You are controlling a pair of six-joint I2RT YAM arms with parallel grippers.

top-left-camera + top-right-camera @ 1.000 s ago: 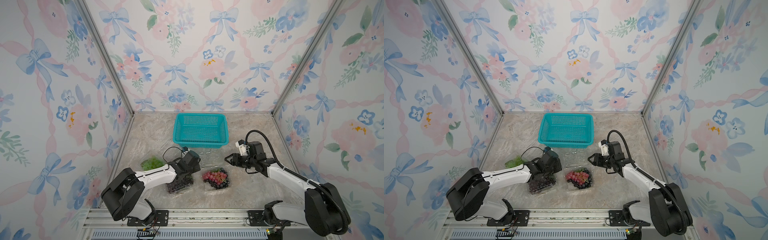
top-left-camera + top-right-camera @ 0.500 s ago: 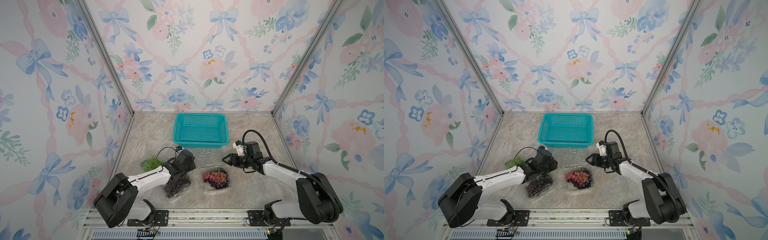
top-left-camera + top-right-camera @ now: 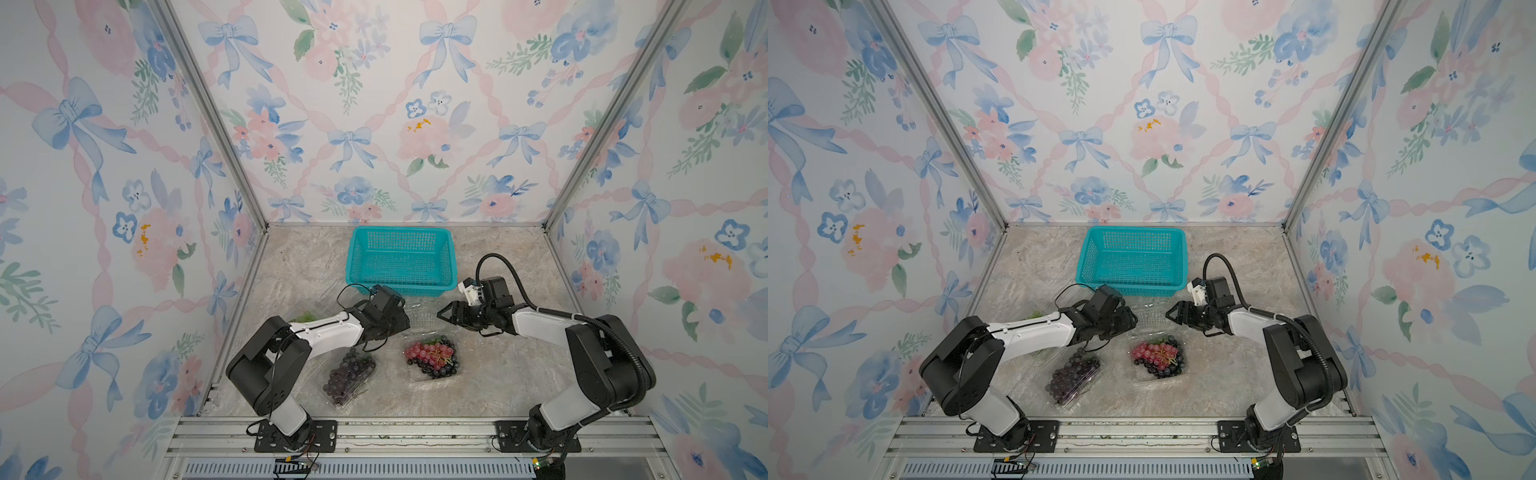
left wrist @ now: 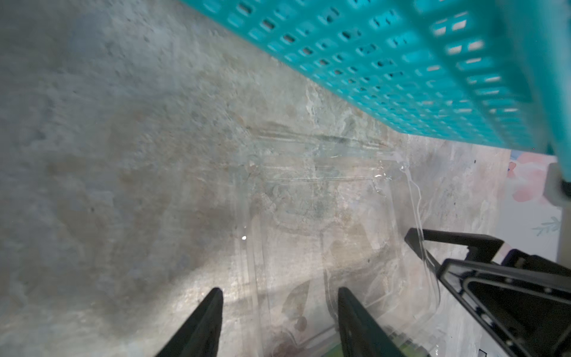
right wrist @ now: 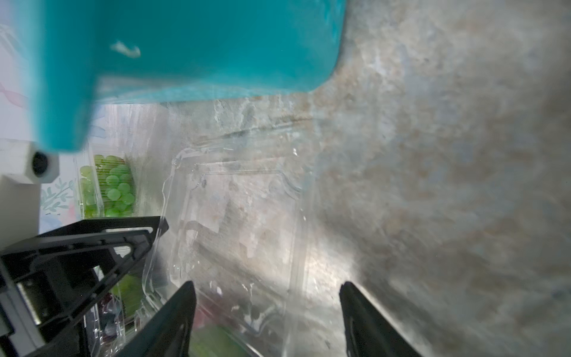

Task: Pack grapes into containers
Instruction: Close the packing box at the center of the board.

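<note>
Over the last second the left hand (image 3: 400, 323) has opened and come away from the dark purple grapes (image 3: 348, 375), whose clear plastic clamshell (image 3: 337, 405) now lies skewed near the front of the marbled bench (image 3: 299, 266). It has moved across to the laid-back clear lid (image 3: 420, 316) of a second clear clamshell tray (image 3: 419, 382), where the red and blue-black bunch of grapes (image 3: 432, 359) already sits. The right hand (image 3: 444, 314) has edged in from the opposite side and spread its jaws. Both hands are now wide and hold nothing. I judge the dark clamshell done with, and this lid next to be folded over

Both top views place the lid between the two hands, just in front of the teal mesh basket (image 3: 1131, 262). Each wrist view shows the lid's rim running between that hand's fingers (image 4: 210, 321). Only the right wrist view shows plainly the green grapes (image 5: 112, 185) in their own clear box beyond the left hand
</note>
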